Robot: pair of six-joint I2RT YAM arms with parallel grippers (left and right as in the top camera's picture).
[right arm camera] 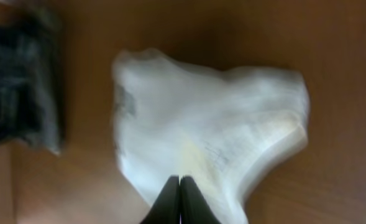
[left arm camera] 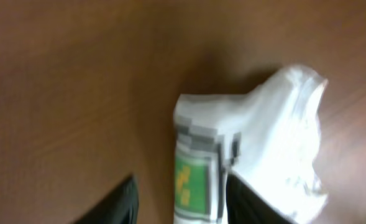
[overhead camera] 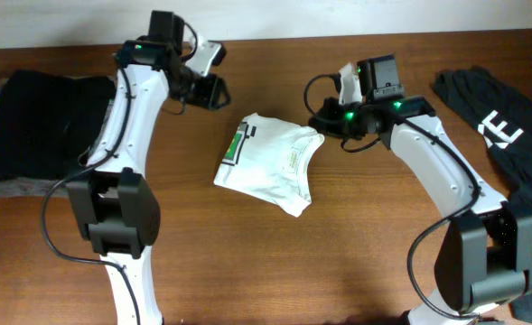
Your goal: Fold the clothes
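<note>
Left end effector (overhead camera: 213, 90) is partly open; in the left wrist view its two dark fingers (left arm camera: 117, 202) stand apart with nothing gripped between them; it sits off the upper-left corner of the white T-shirt (overhead camera: 270, 162), near it but apart from it

Right end effector (overhead camera: 327, 122) is closed: in the right wrist view the fingertips (right arm camera: 179, 193) meet with no gap; they hang over the white cloth, and I cannot tell whether any fabric is pinched; from overhead it sits at the shirt's upper-right corner

White T-shirt lies on the counter (overhead camera: 247, 262) between the two arms, about mid-counter, bunched into a compact, roughly folded bundle, with uneven edges and a point sticking out lower right; the green-and-yellow logo (overhead camera: 237, 144) faces up along the bundle's left edge, and the left wrist view shows it blurred, just beside the right-hand finger

Folded dark garments (overhead camera: 40, 117) are stacked at the far left of the counter with a grey layer showing at the bottom, well apart from the T-shirt; the right wrist view catches the dark blurred left end effector at its upper left

Black shirt (overhead camera: 500, 117) with white lettering is spread at the far right edge, beyond the right arm
</note>
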